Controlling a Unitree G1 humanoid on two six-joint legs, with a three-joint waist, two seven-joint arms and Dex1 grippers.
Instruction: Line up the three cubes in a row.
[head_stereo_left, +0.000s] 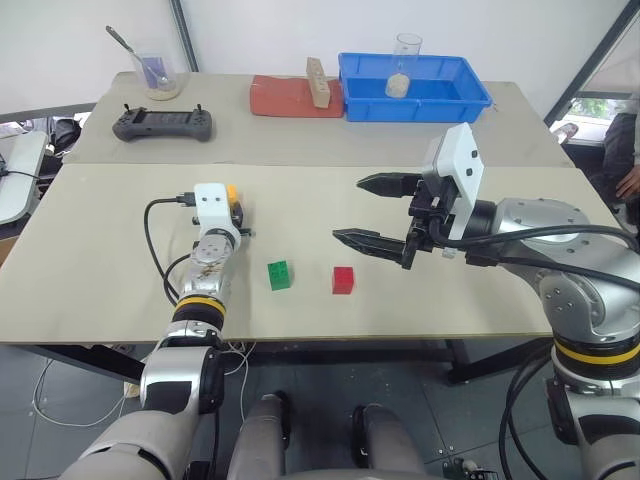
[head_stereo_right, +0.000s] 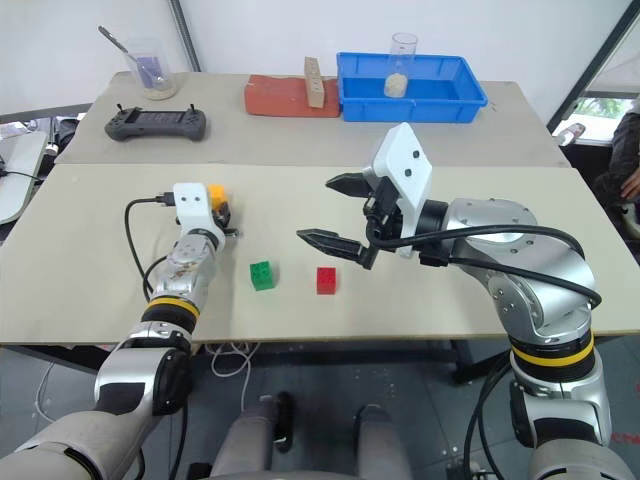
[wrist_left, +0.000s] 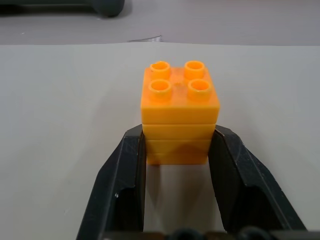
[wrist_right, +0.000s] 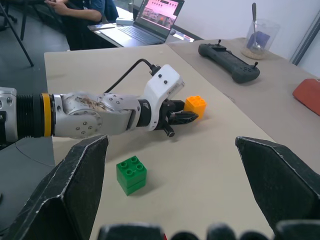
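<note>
The left gripper (wrist_left: 177, 150) is closed on the lower half of the orange-yellow cube (wrist_left: 179, 107), its 2 black fingers pressing the cube's opposite sides while the cube sits on the tan tabletop (head_stereo_left: 120, 250). The green cube (head_stereo_left: 280, 275) and the red cube (head_stereo_left: 343, 280) stand near each other on the same table, closer to the robot and to the right of the held one, with a gap between them. The right gripper (head_stereo_left: 372, 212) hangs above the table beyond the red cube, its jaws spread wide and holding nothing.

By my reading, the orange-yellow cube has just been grasped and has yet to join the other 2.

The grip is low (only the bottom portion of the cube is between the fingers), so a quick lift or swing could let the cube tip or twist in the jaws. If it is dragged instead of lifted, its edge may catch on the tabletop and rotate it out of square. The nearest open spot in the row is beside the green cube, so a careless approach could knock that cube and break the line that green and red already begin. The cable (head_stereo_left: 160, 235) trailing from the left wrist lies near the path and could snag.
</note>
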